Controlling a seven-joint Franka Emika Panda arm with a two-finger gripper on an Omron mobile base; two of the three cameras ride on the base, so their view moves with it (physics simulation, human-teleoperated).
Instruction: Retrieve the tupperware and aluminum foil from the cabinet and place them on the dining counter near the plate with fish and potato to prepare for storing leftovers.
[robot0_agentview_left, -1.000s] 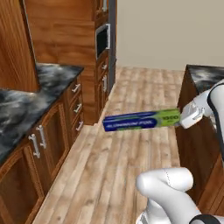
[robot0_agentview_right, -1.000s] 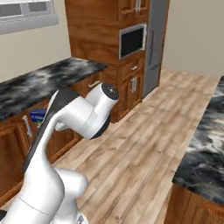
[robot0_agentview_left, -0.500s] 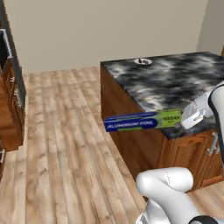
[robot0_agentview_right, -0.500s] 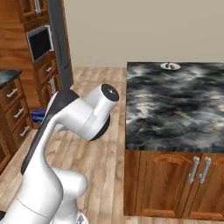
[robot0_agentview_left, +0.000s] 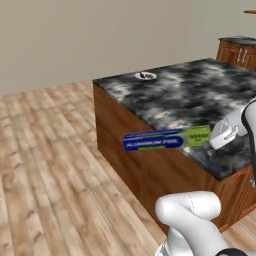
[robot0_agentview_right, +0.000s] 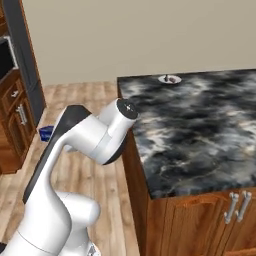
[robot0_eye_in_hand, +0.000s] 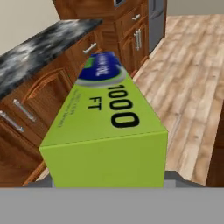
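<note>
My gripper (robot0_agentview_left: 214, 140) is shut on the green end of the aluminum foil (robot0_agentview_left: 165, 139), a long blue box held level in the air beside the dining counter (robot0_agentview_left: 186, 95). The box stretches left from the hand, in front of the counter's wood side. In the hand view the aluminum foil (robot0_eye_in_hand: 109, 127) runs away from the camera, green end nearest, and hides the fingertips. Its blue tip (robot0_agentview_right: 46, 132) peeks out left of the arm. The plate with fish and potato (robot0_agentview_left: 145, 76) (robot0_agentview_right: 170, 79) sits at the counter's far corner. The tupperware and the cabinet are out of view.
Wood floor (robot0_agentview_left: 50, 150) spreads left of the island. A wall-side marbled counter (robot0_eye_in_hand: 39, 48) with arched base doors lies beyond the box. Brown drawers (robot0_agentview_right: 15, 120) and a dark tall appliance (robot0_agentview_right: 25, 60) stand at the left. Another counter (robot0_agentview_left: 240, 45) is far right.
The whole picture has swung as the base turned: the wall-side cabinets slid away and the dining counter came into view and closer. The foil box stays held the same way.
</note>
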